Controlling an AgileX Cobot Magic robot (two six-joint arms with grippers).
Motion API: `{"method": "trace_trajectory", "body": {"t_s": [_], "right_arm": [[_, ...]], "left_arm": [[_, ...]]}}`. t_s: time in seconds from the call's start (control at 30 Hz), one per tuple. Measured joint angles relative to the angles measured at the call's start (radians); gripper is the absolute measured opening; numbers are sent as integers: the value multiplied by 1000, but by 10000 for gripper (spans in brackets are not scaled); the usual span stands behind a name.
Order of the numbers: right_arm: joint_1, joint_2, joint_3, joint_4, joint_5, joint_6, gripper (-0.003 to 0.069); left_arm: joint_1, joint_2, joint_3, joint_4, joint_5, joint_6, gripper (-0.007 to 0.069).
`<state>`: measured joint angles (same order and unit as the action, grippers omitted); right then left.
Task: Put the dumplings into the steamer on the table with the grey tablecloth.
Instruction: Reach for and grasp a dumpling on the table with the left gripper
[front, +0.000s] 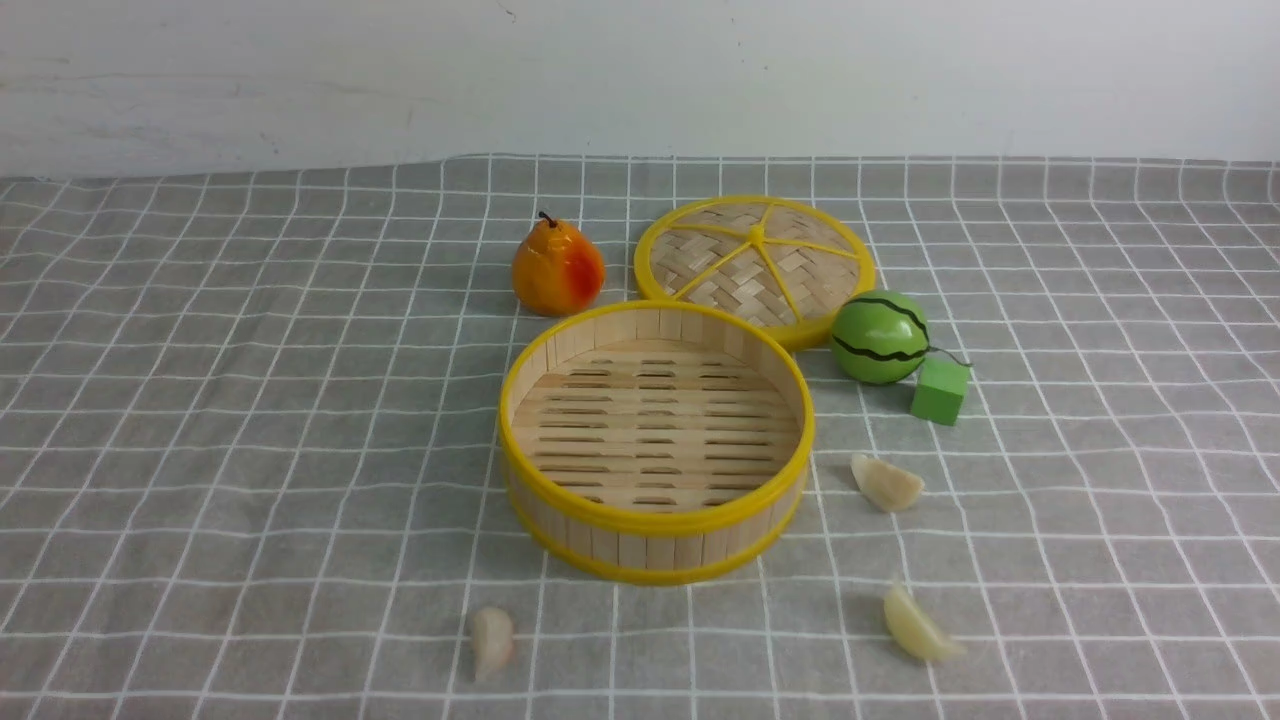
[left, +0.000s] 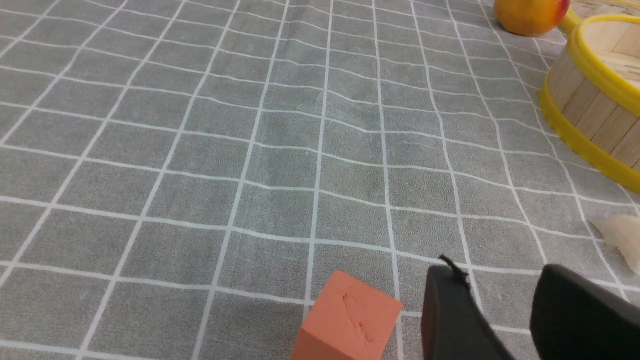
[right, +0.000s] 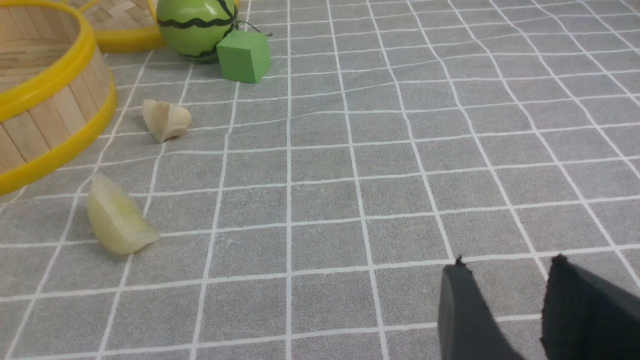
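The round bamboo steamer (front: 655, 440) stands empty in the middle of the grey tablecloth (front: 250, 420). Three dumplings lie on the cloth around it: one at the front left (front: 492, 640), one to the right (front: 887, 483) and one at the front right (front: 918, 626). Neither arm shows in the front view. My left gripper (left: 497, 282) hovers open over bare cloth, with a dumpling (left: 620, 237) and the steamer's wall (left: 590, 105) off to one side. My right gripper (right: 507, 272) is open too, nothing between its fingers; two dumplings (right: 119, 218) (right: 165, 119) lie well away from it.
A woven yellow-rimmed lid (front: 755, 265) lies behind the steamer. An orange pear (front: 556, 268) stands behind it to the left. A toy watermelon (front: 880, 337) and a green cube (front: 940, 390) sit to the right. An orange cube (left: 350, 320) sits close by the left gripper.
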<state>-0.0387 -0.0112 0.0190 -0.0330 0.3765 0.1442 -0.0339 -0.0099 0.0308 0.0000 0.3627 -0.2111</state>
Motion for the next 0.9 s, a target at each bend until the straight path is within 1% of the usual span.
{"method": "trace_trajectory", "body": {"t_s": [0.77, 0.9], "right_arm": [[0, 0, 0, -1, 0, 0, 242], [0, 0, 0, -43, 0, 0, 242]], "left_arm": [[0, 0, 0, 0, 0, 0, 238], [0, 0, 0, 0, 0, 0, 238]]}}
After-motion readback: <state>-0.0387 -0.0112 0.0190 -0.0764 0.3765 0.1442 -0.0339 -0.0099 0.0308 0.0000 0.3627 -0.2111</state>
